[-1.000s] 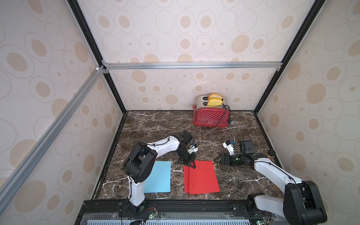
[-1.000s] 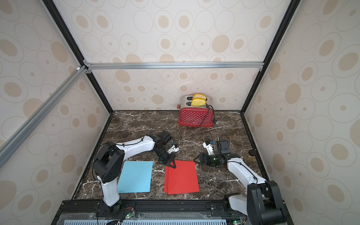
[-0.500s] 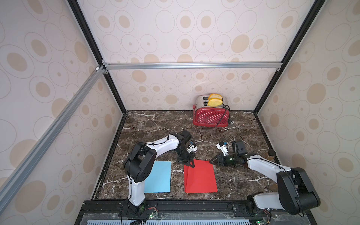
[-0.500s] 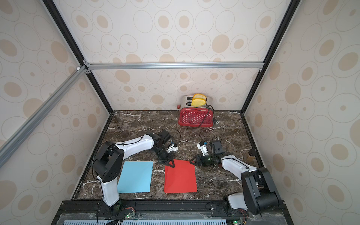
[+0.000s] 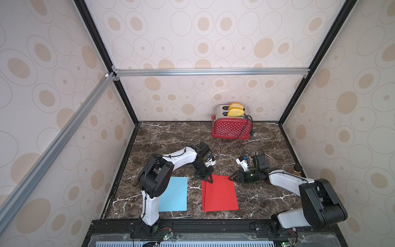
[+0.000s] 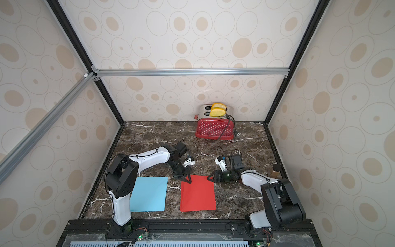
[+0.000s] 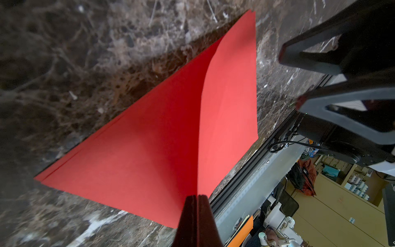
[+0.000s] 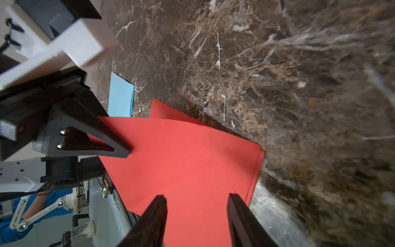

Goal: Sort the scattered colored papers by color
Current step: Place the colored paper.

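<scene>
Red papers (image 5: 220, 194) (image 6: 197, 195) lie stacked near the front middle of the marble table, and blue papers (image 5: 175, 194) (image 6: 149, 194) lie to their left. My left gripper (image 5: 209, 180) (image 6: 189, 180) (image 7: 197, 196) is shut on the far left corner of the top red sheet (image 7: 160, 139), which is lifted and curls up from the stack. At the stack's far right corner, my right gripper (image 5: 230, 177) (image 6: 210, 178) (image 8: 196, 196) is open, with the red sheet (image 8: 192, 160) showing between its parted fingers. The blue papers (image 8: 120, 96) also show in the right wrist view.
A red white-dotted toaster (image 5: 230, 127) (image 6: 214, 128) with yellow slices and a trailing cord stands at the back. A small brown bottle (image 5: 297, 169) (image 6: 275, 170) sits by the right wall. Patterned walls enclose the table on three sides.
My right gripper has moved left to the red stack's far right corner and its jaws have narrowed. The top red sheet now lies squarer on the stack. The left gripper stays shut.
</scene>
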Tool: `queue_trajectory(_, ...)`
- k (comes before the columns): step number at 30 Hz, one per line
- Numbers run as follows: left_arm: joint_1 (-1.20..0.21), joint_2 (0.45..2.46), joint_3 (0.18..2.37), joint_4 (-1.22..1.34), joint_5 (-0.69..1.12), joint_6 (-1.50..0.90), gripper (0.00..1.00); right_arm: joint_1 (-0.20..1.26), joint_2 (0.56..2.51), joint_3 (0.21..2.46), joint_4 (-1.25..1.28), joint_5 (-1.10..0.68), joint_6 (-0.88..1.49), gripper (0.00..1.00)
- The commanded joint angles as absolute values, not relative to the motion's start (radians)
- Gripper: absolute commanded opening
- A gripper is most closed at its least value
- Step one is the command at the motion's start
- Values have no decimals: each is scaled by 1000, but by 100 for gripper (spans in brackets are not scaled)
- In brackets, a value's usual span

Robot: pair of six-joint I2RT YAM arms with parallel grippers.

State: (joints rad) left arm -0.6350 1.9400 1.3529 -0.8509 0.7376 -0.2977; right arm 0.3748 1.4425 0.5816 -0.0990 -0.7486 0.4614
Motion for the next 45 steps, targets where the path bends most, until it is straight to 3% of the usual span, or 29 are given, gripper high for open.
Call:
queue_trajectory(1,-627,1954,1394,-878,737,-267,0,398,1494,595,-74,-743,463,39)
queue_trajectory(30,-615,1970,1394,-905,734,-238,0,419,1577,624,-152,-646,419,38)
queue_trajectory(31,-615,1970,1394,-905,732,-238,4,420,1577,623,-153,-642,418,38)
queue_trajectory(32,-614,1971,1393,-907,732,-238,17,420,1576,621,-156,-640,417,38)
queue_trajectory(33,-614,1970,1394,-909,731,-235,23,420,1575,620,-155,-641,417,38)
queue_trajectory(37,-612,1959,1400,-923,714,-227,41,419,1576,619,-158,-634,419,38)
queue_trajectory(45,-600,1935,1436,-978,642,-193,48,419,1573,615,-167,-620,416,38)
